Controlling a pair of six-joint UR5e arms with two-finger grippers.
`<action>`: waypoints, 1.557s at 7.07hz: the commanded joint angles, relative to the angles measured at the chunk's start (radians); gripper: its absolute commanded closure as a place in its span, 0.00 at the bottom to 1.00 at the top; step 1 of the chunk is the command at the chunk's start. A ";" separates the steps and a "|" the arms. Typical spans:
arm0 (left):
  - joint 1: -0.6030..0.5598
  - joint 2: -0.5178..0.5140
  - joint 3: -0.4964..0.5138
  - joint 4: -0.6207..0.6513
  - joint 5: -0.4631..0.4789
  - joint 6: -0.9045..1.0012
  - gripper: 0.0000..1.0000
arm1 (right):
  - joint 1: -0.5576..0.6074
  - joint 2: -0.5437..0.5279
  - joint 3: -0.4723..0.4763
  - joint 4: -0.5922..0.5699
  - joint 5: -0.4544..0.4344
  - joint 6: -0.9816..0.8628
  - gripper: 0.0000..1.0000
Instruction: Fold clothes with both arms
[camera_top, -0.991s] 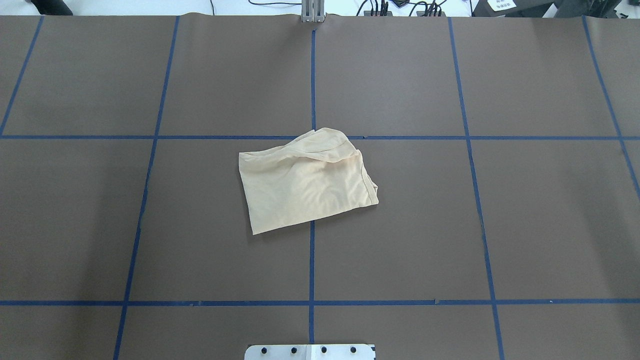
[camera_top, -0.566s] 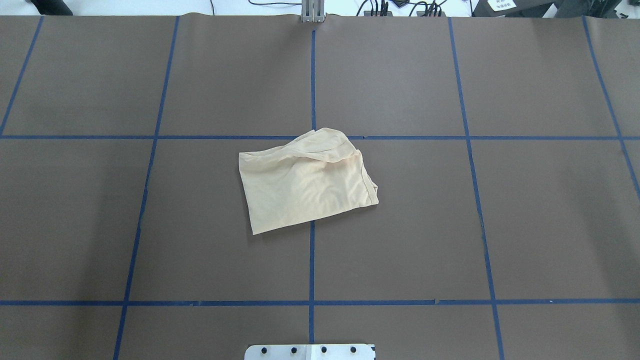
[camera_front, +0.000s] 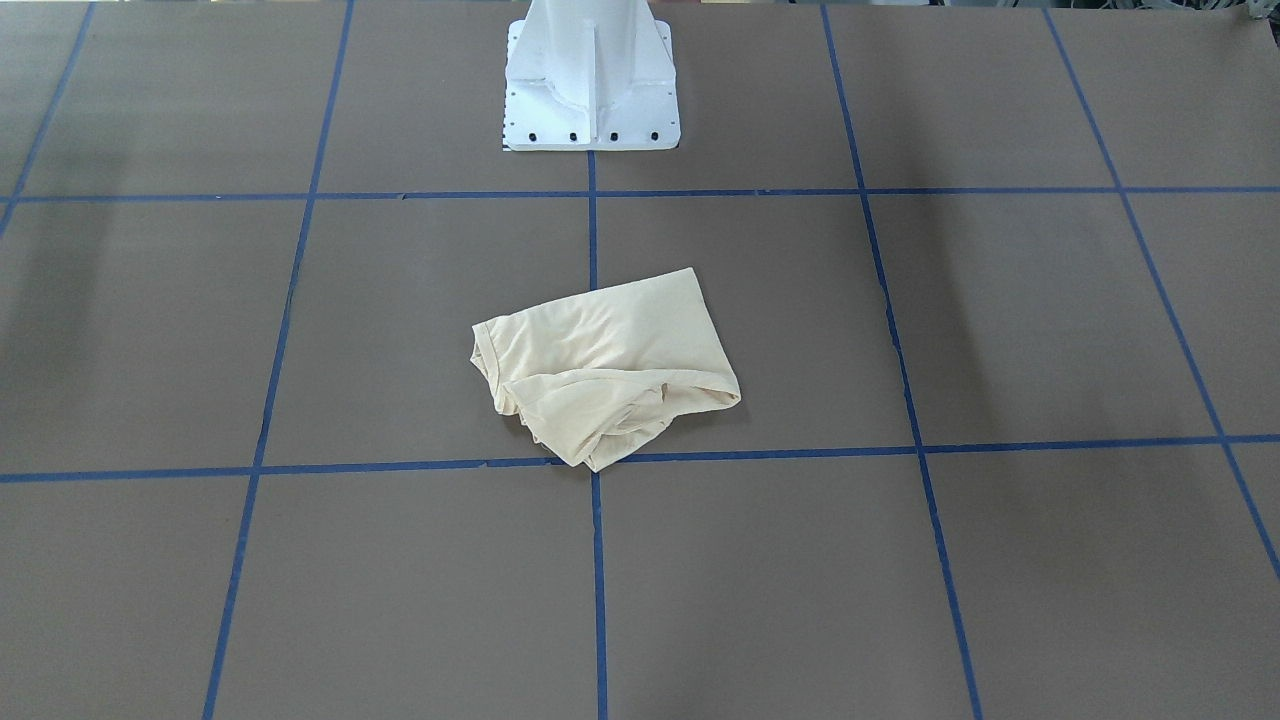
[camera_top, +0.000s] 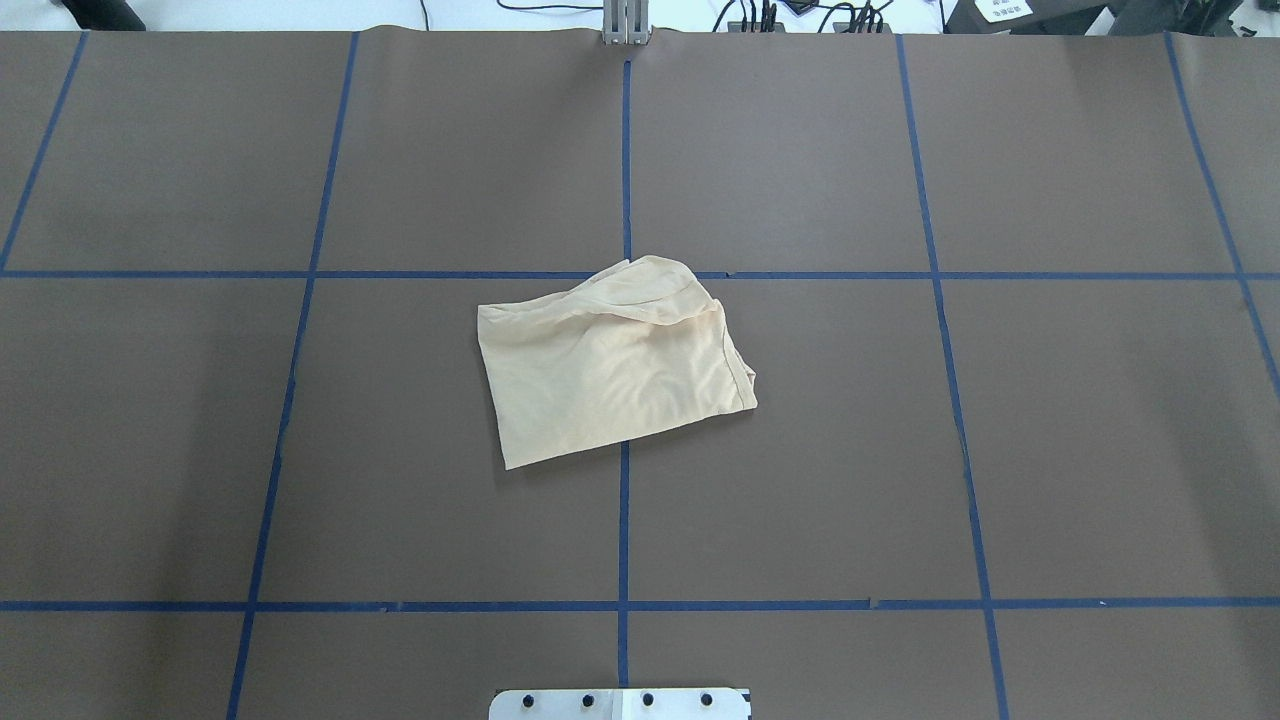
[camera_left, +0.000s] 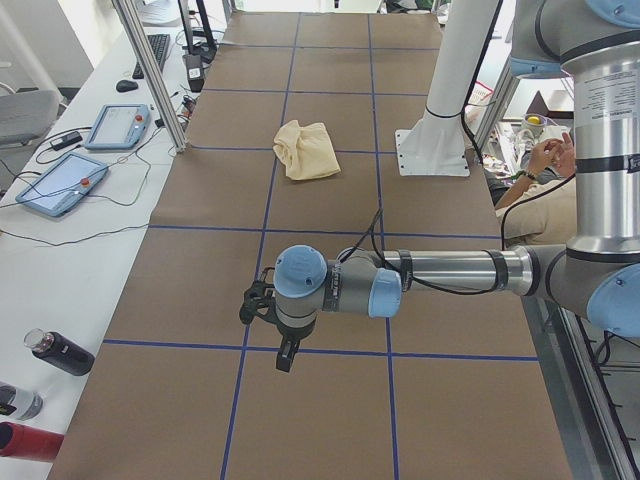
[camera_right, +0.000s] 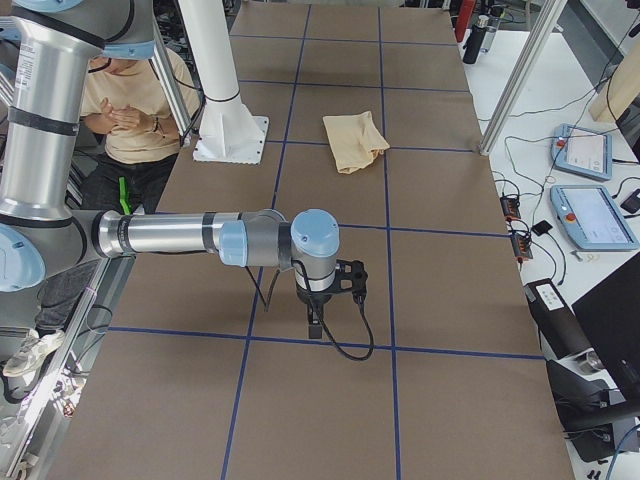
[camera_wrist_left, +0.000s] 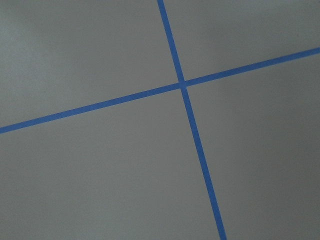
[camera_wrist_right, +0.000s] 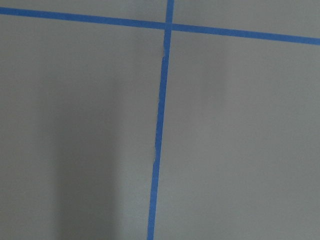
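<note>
Cannot tell the state of the left hand (camera_left: 285, 360) or the right hand (camera_right: 314, 328) (seen only from the bench ends, too small to call spread or pressed together). Hanging low over bare brown bench (camera_top: 900, 450) towards opposite ends, pointing down, nothing seen dangling from either; wrist views filled with blue tape lines (camera_wrist_left: 182, 84) only. Well apart from both, near the bench's middle: the cream-yellow T-shirt (camera_top: 610, 370), doubled into a rough, skewed rectangle, print hidden. Smooth on the side towards the robot, bunched and rumpled along the far edge, reaching a tape crossing there. Likely very light, thin and limp, prone to drag and slide on the smooth cover. Best pinched at the two near corners, through all layers, one per hand, then lifted together to stop layers slipping apart.
</note>
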 joint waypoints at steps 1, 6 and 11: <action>0.002 -0.008 -0.002 -0.007 -0.001 0.004 0.00 | 0.000 0.000 -0.009 0.016 0.003 0.002 0.00; 0.002 -0.011 -0.011 -0.021 -0.010 0.004 0.00 | 0.002 -0.010 -0.047 0.048 0.019 -0.005 0.00; 0.002 -0.009 -0.014 -0.021 -0.010 0.005 0.00 | 0.002 -0.007 -0.041 0.049 0.023 -0.001 0.00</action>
